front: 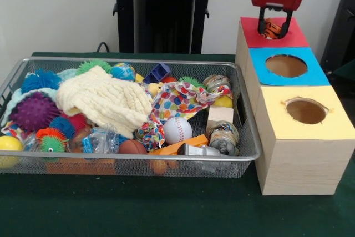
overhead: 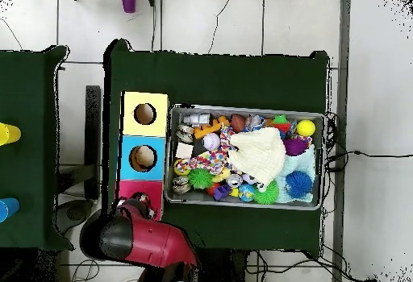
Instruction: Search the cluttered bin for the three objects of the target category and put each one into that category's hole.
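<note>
The silver wire-mesh bin [front: 138,60] stands left of three wooden boxes and is full of toys; it also shows in the overhead view [overhead: 242,108]. The red-topped box [front: 297,38] is the farthest in the row. My gripper [front: 272,30] hangs just over the middle of its red top, shut on a small orange and black striped toy [front: 270,28]. The toy and fingers hide the hole in the red top. In the overhead view my red arm [overhead: 149,242] covers most of the red top [overhead: 135,188].
A blue-topped box [front: 313,76] and a yellow-topped box [front: 333,123] each have an open round hole. In the bin lie a cream cloth [front: 102,101], a baseball [front: 177,130], a purple spiky ball [front: 34,111], a dotted cloth [front: 180,101] and a wooden block [front: 219,116].
</note>
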Tool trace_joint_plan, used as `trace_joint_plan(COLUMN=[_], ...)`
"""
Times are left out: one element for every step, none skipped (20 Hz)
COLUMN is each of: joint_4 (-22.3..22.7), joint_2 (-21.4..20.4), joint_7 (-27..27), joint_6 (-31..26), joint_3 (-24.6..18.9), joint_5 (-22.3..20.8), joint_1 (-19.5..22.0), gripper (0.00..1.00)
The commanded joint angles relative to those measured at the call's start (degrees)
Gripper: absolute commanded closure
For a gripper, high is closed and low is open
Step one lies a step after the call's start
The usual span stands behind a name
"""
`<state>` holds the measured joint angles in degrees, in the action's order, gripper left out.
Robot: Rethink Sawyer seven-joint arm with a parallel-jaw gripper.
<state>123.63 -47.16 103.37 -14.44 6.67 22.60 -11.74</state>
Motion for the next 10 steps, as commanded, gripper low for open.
trace_joint_plan(joint_4=[-10.66, -10.33, -10.01, -9.68, -10.60, -5.96, -4.71, -5.63, -6.55, -4.94], joint_2=[-8.33, -8.34, -8.36, -8.38, -8.59, -10.45, -10.19, -9.67, -9.15, -9.72], joint_7=[16.94, 17.03, 17.12, 17.22, 17.10, 15.26, 15.25, 15.73, 16.21, 15.00], joint_6=[-24.04, -23.35, -22.67, -21.98, -24.12, -19.30, -17.67, -17.84, -18.01, -16.22], joint_3=[18.75, 18.74, 18.73, 18.73, 18.94, 13.25, 11.98, 13.11, 14.24, 11.74], joint_5=[-7.35, -7.03, -6.71, -6.39, -6.81, -4.03, -3.07, -3.74, -4.41, -3.57], joint_1=[-11.16, -11.30, -11.44, -11.58, -11.27, -6.78, -5.97, -7.00, -8.02, -5.94], gripper=[0.00, 0.00, 0.00, 0.00, 0.00, 0.00, 0.00, 0.00, 0.00, 0.00])
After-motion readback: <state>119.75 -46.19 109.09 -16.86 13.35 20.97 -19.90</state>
